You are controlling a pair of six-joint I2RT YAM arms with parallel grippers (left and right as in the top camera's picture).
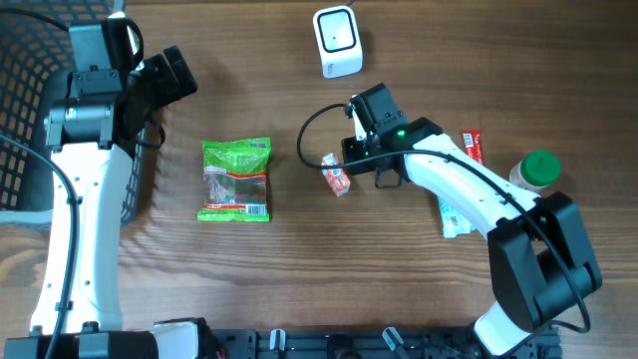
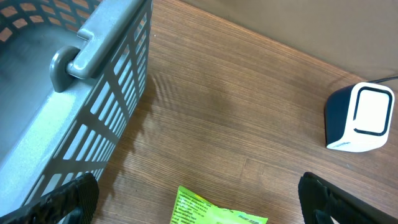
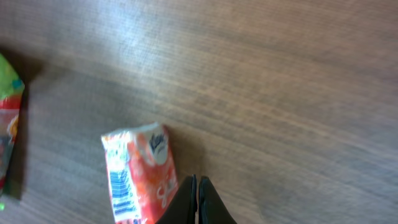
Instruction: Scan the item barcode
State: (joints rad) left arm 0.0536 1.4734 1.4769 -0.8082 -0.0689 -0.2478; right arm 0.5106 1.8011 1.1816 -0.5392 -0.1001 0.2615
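Observation:
A small red-and-white packet point(image 1: 337, 176) point(image 3: 140, 177) with a blue barcode along its edge lies on the wooden table. My right gripper point(image 1: 348, 166) point(image 3: 197, 190) is shut just to its right, its fingers pressed together with nothing between them. A white barcode scanner point(image 1: 337, 40) point(image 2: 360, 118) stands at the table's far edge. A green snack bag point(image 1: 236, 179) point(image 2: 214, 210) lies left of centre. My left gripper point(image 1: 181, 75) point(image 2: 196, 202) hangs wide open above the table beside the basket, the green bag's top edge showing below between its fingers.
A grey plastic basket point(image 1: 20, 100) point(image 2: 93, 87) fills the left side. To the right lie a green-lidded bottle point(image 1: 538, 170), a red sachet point(image 1: 474, 148) and a white-and-green stick pack point(image 1: 454, 217) under the right arm.

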